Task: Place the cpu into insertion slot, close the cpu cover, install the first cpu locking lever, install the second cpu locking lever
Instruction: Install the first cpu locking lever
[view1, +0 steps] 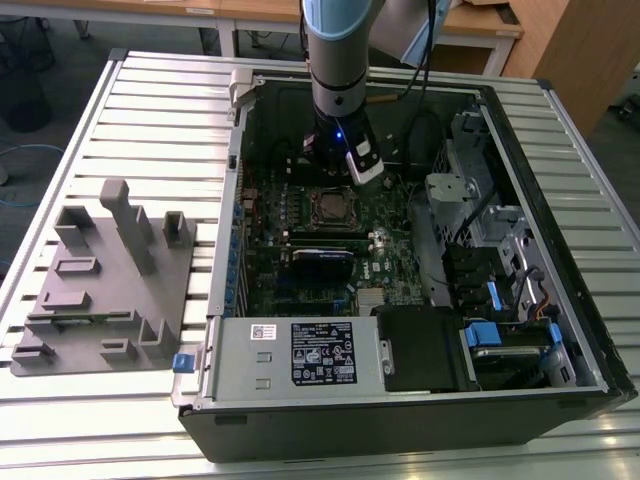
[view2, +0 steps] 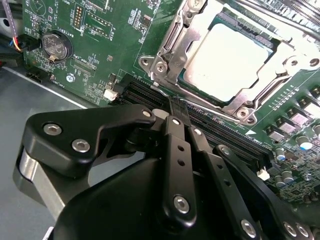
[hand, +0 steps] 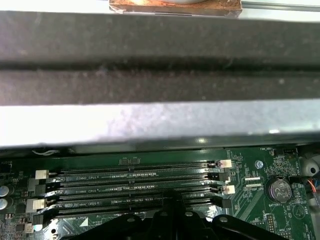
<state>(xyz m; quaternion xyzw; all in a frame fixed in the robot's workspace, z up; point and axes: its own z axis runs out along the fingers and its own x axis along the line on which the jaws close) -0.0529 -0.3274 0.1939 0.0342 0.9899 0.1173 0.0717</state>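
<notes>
In the second wrist view the claw (view2: 176, 104), clenched empty as if for pressing, has the cpu cover (view2: 170, 50) just ahead of it, framing the seated cpu (view2: 235, 57).

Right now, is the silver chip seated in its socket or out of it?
Seated. In the second wrist view the chip lies flat and level, with the metal frame down around its edges.
</notes>
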